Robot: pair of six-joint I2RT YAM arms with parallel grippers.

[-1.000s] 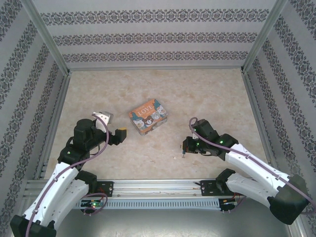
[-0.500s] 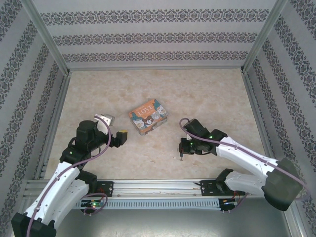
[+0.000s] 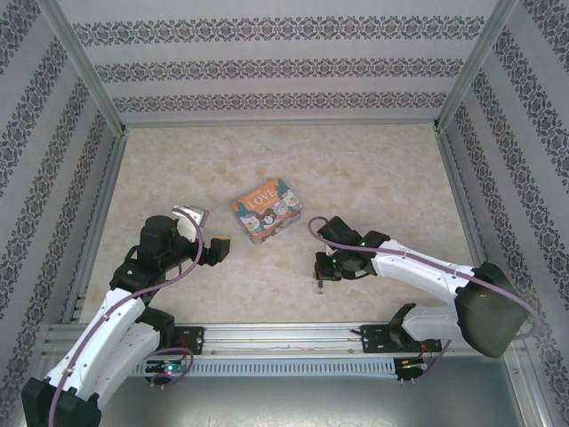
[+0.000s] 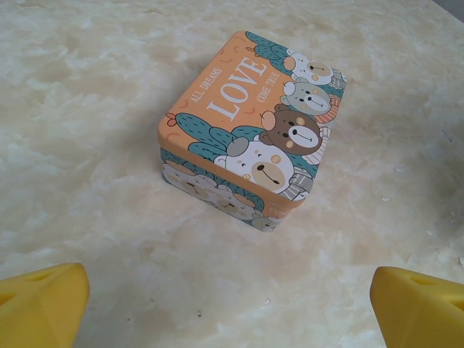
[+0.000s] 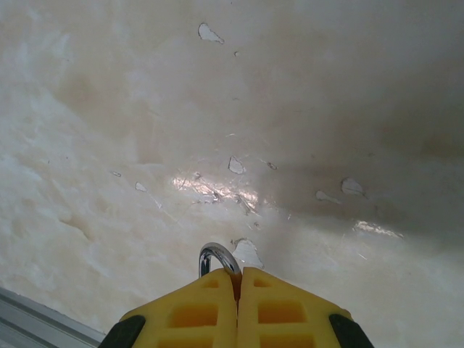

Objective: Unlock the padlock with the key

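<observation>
— Yellow pads on the right gripper (image 5: 238, 275) are pressed together, pinching a thin silver loop. It reads as the shackle of the padlock (image 5: 216, 258). The body is hidden under the fingers, so I can't confirm its colour.

— Where's that on the table?

— Top view puts the right gripper low over the marble-look table (image 3: 382, 178), toward the near edge and well apart from the tin box (image 4: 246, 138). I can't tell whether the lock touches the surface.

— Left side?

— Left gripper (image 4: 232, 308) has its jaws spread wide with nothing between them. It's aimed at the tin box, near it but not touching.

— Failure modes?

— My read, three:
1. The grip is on thin round wire only. The lock could swivel in the pads or slip out once a key pushes on it.
2. The keyhole side isn't visible, and a blind insert means jabbing the body and knocking it loose.
3. The left arm faces the tin, not the lock. If it closes in from there, the open fingers may shove the tin around.

— Key?

— Too small to tell from the frames, so I wouldn't assume where it is.

— Counts?

— Two arms, two grippers, one tin box, one padlock. Keys: cannot tell.
</observation>
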